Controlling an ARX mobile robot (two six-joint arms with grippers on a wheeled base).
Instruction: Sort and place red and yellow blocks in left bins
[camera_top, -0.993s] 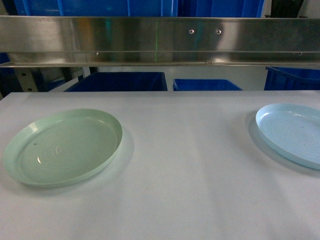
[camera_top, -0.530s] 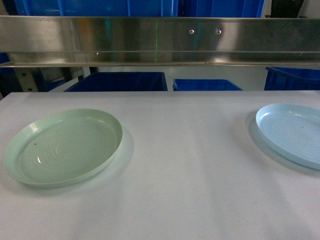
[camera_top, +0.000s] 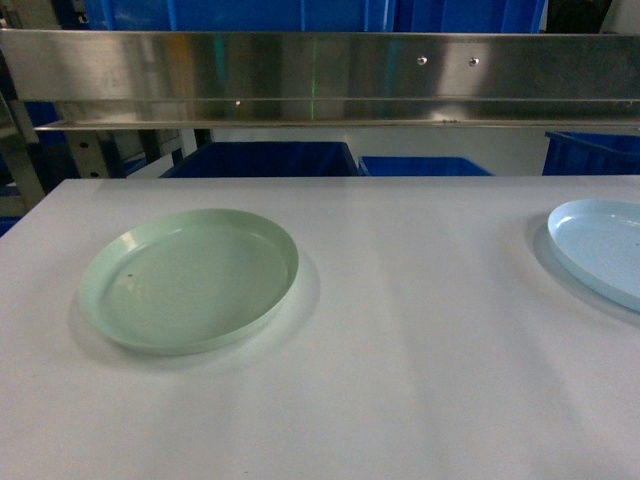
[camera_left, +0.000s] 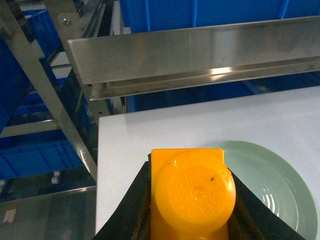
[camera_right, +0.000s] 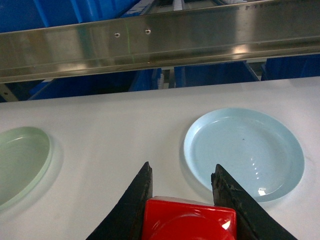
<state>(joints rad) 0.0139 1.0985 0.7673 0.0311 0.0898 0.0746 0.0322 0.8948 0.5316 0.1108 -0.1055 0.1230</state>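
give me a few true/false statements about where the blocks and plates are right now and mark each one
1. The left gripper holds the yellow block. True.
2. The red block lies on the blue plate. False: it sits between the right gripper's fingers, above the table.
3. The green plate is empty. True.
4. The two plates touch each other. False: bare table separates them.
5. Blue bins stand behind the table. True.
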